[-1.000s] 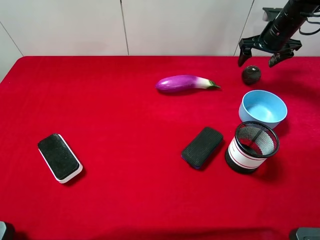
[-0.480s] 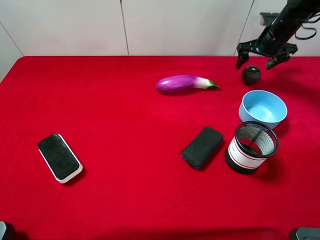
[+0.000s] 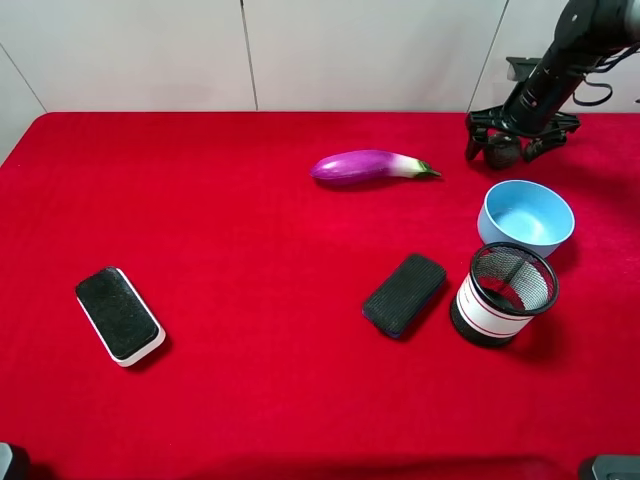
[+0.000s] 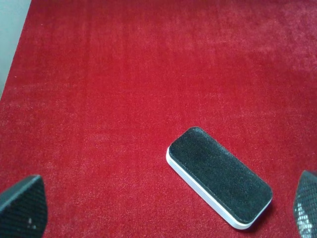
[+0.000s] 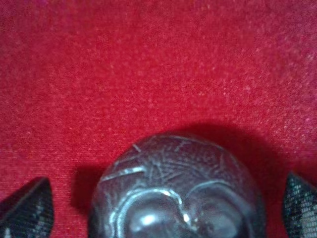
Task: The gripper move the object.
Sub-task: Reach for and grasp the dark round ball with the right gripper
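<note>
**Pincer astride the ball, grip not yet made**

Closest to me, the left pincer (image 4: 163,212) hangs idle, its tips spread wide above the white-edged eraser (image 4: 219,176) on the red table (image 3: 250,250). Further in, a black eraser (image 3: 404,294) lies near a mesh cup (image 3: 501,294), and the blue bowl (image 3: 525,216) stands just behind that cup. Beyond them the eggplant (image 3: 368,166) lies on its side.

At the far right edge sits the ball (image 3: 501,153), resting on the cloth past the bowl and off the eggplant's stem end. The right pincer (image 3: 507,148) is low over it, spread wide, with a tip on either side and a clear gap to the ball in the wrist view.

I'd judge this to be the grasping step. The next move calls for closing squarely on the ball, since it's round and could roll out if one tip lands first, and then lifting it clear.
</note>
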`<action>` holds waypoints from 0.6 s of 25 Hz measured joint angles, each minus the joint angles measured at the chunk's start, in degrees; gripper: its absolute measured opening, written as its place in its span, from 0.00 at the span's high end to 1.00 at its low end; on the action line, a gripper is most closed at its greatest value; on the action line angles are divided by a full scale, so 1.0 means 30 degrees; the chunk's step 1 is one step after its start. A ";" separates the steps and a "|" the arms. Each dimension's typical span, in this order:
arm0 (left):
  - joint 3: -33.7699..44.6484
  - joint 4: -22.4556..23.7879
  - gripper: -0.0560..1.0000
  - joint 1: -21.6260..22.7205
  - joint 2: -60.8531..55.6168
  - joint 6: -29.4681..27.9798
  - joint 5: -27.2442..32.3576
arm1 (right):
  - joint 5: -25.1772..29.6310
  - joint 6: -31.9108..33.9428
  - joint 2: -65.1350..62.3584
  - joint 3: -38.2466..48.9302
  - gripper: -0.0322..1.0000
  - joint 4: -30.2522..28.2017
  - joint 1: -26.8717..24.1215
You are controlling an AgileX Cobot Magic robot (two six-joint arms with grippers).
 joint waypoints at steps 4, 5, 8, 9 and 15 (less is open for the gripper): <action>0.0000 0.0000 0.01 0.0000 0.0000 0.0000 0.0000 | 0.0077 0.0001 0.0023 0.0000 0.30 0.0000 0.0000; 0.0000 0.0000 0.01 0.0000 0.0000 0.0000 0.0000 | 0.0139 -0.0024 0.0023 0.0000 0.31 0.0000 0.0000; 0.0000 0.0000 0.01 0.0000 0.0000 0.0000 0.0000 | 0.0473 -0.0040 0.0023 0.0000 0.42 -0.0059 0.0000; 0.0000 0.0000 0.01 0.0000 0.0000 0.0000 0.0000 | 0.0512 -0.0040 0.0023 0.0000 0.47 -0.0083 0.0000; 0.0000 0.0000 0.01 0.0000 0.0000 0.0000 0.0000 | 0.0575 -0.0040 0.0023 -0.0003 0.54 -0.0161 0.0000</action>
